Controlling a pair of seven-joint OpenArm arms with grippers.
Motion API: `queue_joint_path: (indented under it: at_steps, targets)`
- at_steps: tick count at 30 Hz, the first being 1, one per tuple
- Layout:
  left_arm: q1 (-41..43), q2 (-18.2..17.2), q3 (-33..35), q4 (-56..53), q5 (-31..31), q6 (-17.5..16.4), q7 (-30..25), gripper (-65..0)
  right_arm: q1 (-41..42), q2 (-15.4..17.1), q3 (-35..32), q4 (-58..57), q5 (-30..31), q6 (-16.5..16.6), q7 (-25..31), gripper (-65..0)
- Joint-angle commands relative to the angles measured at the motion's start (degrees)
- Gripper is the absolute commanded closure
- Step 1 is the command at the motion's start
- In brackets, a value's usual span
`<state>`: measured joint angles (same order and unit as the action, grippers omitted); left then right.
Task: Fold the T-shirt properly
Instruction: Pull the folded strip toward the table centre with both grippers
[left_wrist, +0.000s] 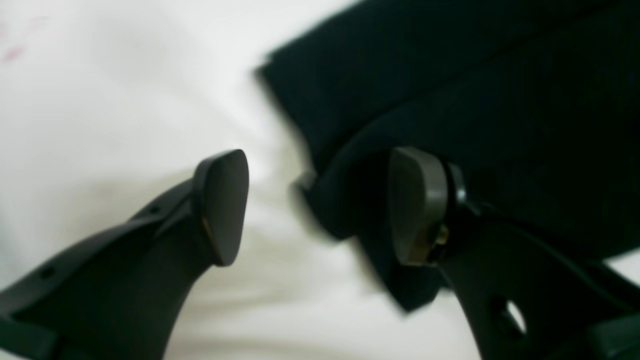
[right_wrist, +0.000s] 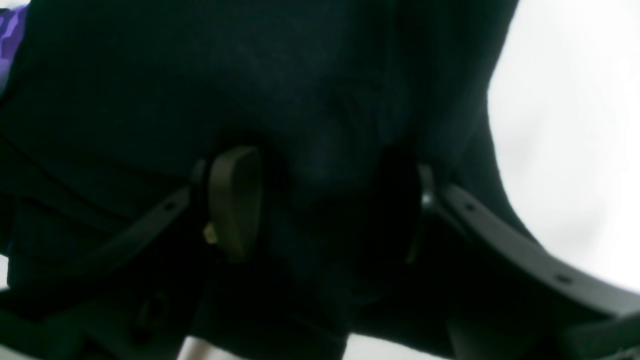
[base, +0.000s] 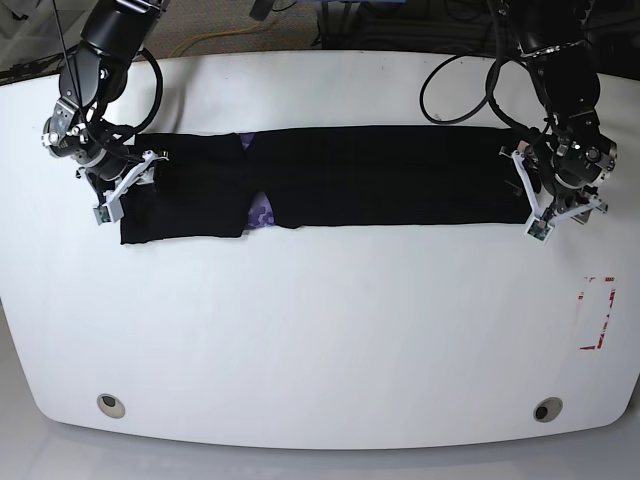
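Bench (base: 320, 340): a white top with rounded corners fills the base view, a red-and-white marker (base: 597, 312) near one edge.
T-shirt (base: 380, 185): the black T-shirt lies folded into a long flat band across the far half of the bench, stretching from one arm to the other, a purple patch (base: 262, 212) showing at a notch in its near edge.
Left gripper (left_wrist: 320, 205): jaws stand apart at the shirt's end; one pad over bare white bench, the other against the fabric's corner; nothing clamped.
Right gripper (right_wrist: 325, 205): jaws spread over the opposite end, dark cloth bunched between the pads; whether it is pinched cannot be told.
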<state>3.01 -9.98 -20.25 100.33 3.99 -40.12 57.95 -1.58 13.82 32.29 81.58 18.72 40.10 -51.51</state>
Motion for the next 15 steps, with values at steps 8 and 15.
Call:
queue_joint_path:
  at_steps: [8,15]
  targets:
    - [-6.3,-2.7,-0.1,10.6,-9.8,0.1,10.4,-40.1,0.6,0.6,0.3,0.6,0.0,-0.1,-0.1,-35.7]
    - [-9.5,-2.6,3.9,-0.4,-9.3,0.1,6.8,-40.1,0.6,0.4,0.3,0.6,0.0,-0.1,-0.1,-35.7]
